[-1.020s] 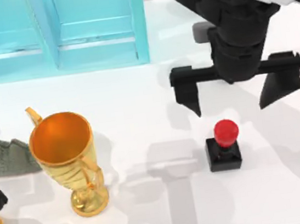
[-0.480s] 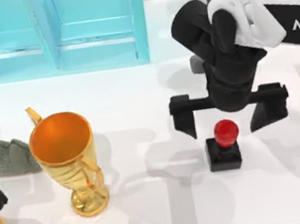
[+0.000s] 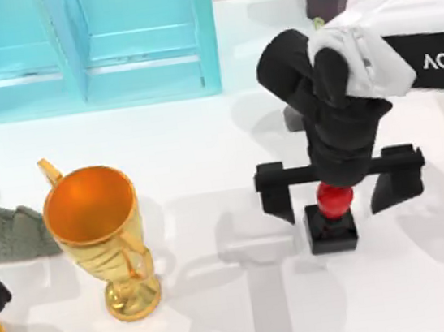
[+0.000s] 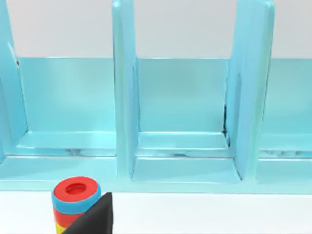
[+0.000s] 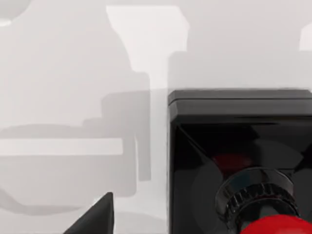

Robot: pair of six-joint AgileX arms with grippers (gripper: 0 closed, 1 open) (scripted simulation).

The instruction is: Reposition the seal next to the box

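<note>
Reach made, grasp not yet closed: the seal has not left its spot.

The right gripper (image 3: 332, 190) hangs over the seal (image 3: 332, 215), fingers spread wide, one on each side of the red knob and apart from it. The seal stands upright on the desk (image 3: 204, 152), right of centre, well apart from the blue box (image 3: 80, 49) at the far left. Pinching, lifting, carrying and placing remain. The left arm sits parked at the left edge.

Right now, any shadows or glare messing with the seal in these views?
Top view: soft arm shadows cross the table around the seal, knob partly hidden under the right gripper. Right wrist view: glossy black base mirrors the red knob; no blown glare.
</note>
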